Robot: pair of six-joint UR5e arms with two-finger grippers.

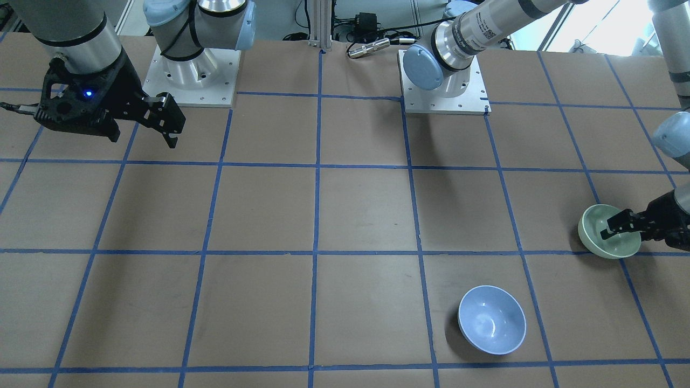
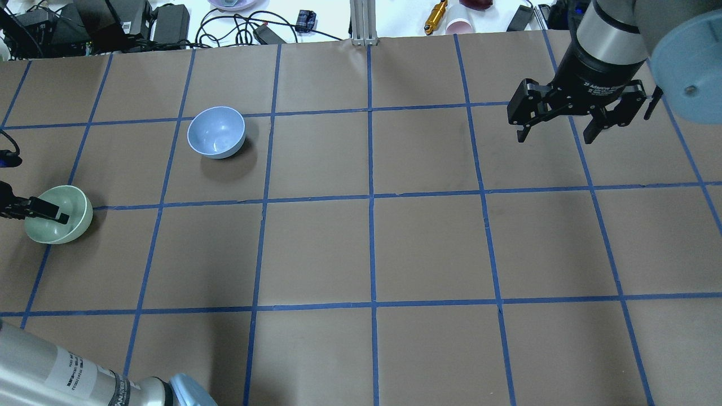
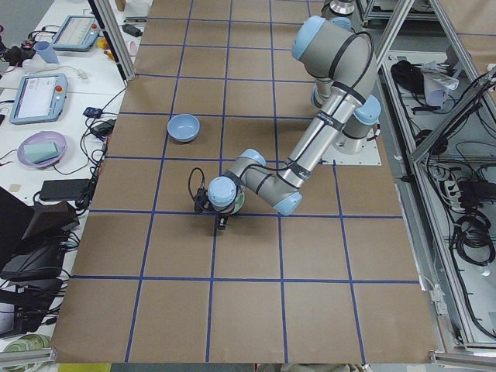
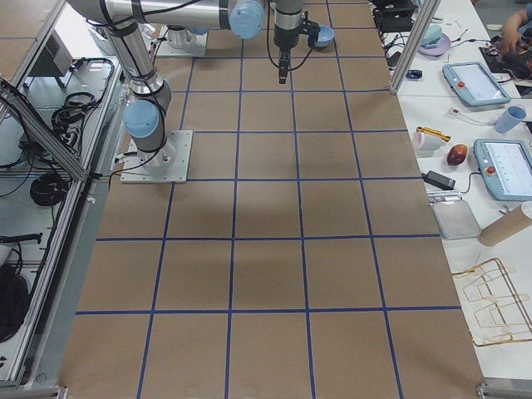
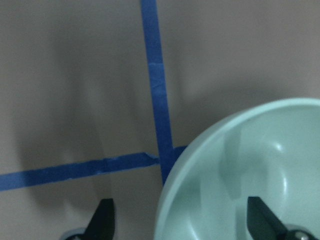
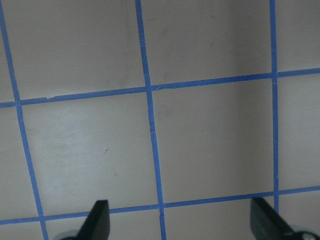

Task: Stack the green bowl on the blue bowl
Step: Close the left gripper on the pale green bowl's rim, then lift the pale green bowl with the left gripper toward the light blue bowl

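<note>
1. Green bowl (image 2: 78,210): one, upright on the table (image 2: 428,248), at the left edge in the overhead view, near side of the blue bowl. It looks rigid, smooth and probably light. The plain wall is likely slippery, so a pinch across the thin rim, one finger inside and one outside, seems the best hold. Whether it is ceramic or plastic cannot be told, so it is best treated as chippable.
2. Left gripper (image 5: 182,225): one, jaws spread wide and straddling the green bowl's rim. One finger sits inside the bowl and the other outside it. Nothing is clamped yet.
3. Blue bowl (image 2: 216,132): one, upright and empty, farther out and to the right of the green bowl, well apart from it. It is about the same size, so the green bowl should nest in it closely.
4. Right gripper (image 2: 557,131): one, jaws wide apart and holding nothing, hanging above the far right of the table, well away from both bowls.
</note>
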